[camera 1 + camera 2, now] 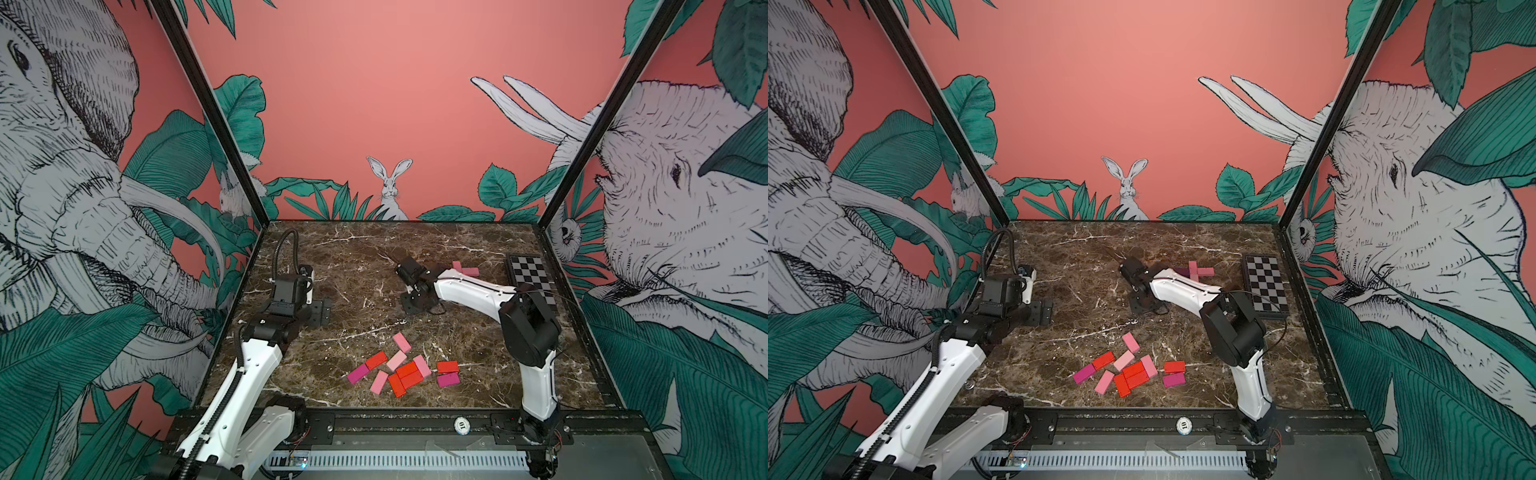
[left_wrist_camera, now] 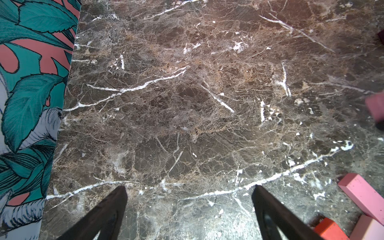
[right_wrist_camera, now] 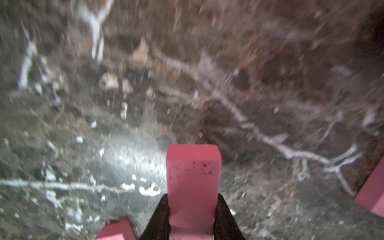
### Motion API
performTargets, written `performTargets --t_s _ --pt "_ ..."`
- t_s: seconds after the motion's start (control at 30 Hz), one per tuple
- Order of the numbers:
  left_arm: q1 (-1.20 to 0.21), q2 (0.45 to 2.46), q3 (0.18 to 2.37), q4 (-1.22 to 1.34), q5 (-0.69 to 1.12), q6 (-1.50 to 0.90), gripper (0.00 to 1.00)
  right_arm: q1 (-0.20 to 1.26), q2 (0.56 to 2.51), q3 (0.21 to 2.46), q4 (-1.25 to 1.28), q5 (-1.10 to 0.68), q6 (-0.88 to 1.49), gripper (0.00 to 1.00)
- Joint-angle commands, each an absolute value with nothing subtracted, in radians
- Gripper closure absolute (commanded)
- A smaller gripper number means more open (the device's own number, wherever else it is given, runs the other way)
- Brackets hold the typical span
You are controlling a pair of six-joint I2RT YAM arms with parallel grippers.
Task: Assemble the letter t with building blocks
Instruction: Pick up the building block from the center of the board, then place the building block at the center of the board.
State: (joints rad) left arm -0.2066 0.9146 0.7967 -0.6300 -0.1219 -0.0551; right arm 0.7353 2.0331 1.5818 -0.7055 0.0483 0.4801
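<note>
In the right wrist view, the right gripper [image 3: 192, 197] is clamped on a pink block [image 3: 193, 178]. The block sits at lower centre of the frame between the two black fingers [image 3: 160, 216] and juts past their tips over the blurred marble tabletop [image 3: 249, 83]. The left gripper [image 2: 189, 188] gapes wide and empty over bare marble. In both top views the loose building blocks [image 1: 405, 370] [image 1: 1129, 372] lie clustered at lower centre, apart from both grippers.
</note>
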Motion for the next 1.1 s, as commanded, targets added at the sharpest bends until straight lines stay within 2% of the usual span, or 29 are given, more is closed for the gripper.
performTargets --t_s 0.0,0.27,0.53,0.8,1.07 --pt "-0.206 0.892 0.786 -0.637 -0.137 -0.045 0.04 0.685 2.096 1.696 -0.716 0.064 0.498 0.79" --pt "-0.205 0.86 0.779 -0.632 -0.14 -0.043 0.03 0.635 2.327 2.043 -0.821 0.145 0.51 0.81" --pt "-0.206 0.862 0.782 -0.632 -0.136 -0.043 0.03 0.614 2.483 2.251 -0.857 0.175 0.516 0.8" --pt "-0.206 0.852 0.778 -0.633 -0.137 -0.047 0.03 0.598 2.573 2.369 -0.899 0.146 0.519 0.79" --pt "-0.205 0.866 0.779 -0.636 -0.137 -0.046 0.03 0.598 2.594 2.376 -0.898 0.115 0.547 0.77"
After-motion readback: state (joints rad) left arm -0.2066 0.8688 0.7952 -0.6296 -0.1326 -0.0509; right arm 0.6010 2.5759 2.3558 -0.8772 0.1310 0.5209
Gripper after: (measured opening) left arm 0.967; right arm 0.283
